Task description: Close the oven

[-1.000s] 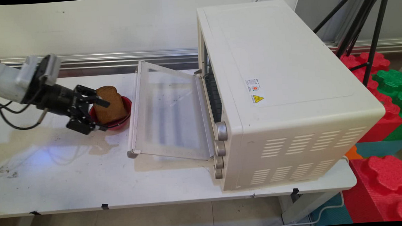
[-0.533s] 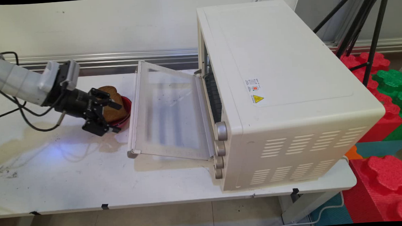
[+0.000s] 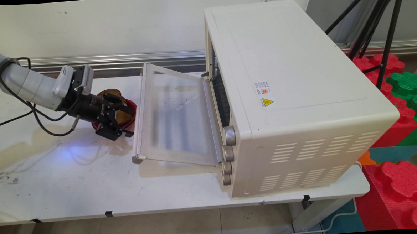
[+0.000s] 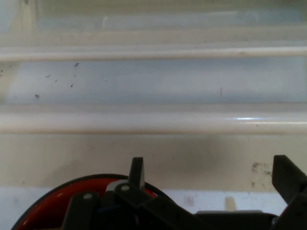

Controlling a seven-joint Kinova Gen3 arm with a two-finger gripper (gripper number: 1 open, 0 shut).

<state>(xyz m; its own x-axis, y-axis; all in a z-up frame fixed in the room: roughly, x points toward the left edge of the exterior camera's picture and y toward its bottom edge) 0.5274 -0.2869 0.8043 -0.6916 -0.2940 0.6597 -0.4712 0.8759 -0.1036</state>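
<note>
End effector [image 3: 117, 116] sits left of centre in the main view, low over the red bowl [image 3: 131, 110] that holds a brown slice of bread [image 3: 122, 113]. Fingers are spread wide, gripping nothing; in the hand view one finger [image 4: 137, 173] stands left of centre and the other at the right edge, clear gap between them. Bread stands in the bowl, partly hidden behind the black linkage. Bowl rests on the white surface [image 3: 90, 180], just beside the outer edge of the oven door [image 3: 174, 115], which is folded down and open. In the hand view the bowl rim [image 4: 48, 203] shows at lower left, with the door's handle rail across the frame beyond it. Cream toaster oven [image 3: 292, 91] fills the right half of the main view, knobs down its near front corner. Red and green foam blocks [image 3: 405, 121] stack at the right edge behind it.
</note>
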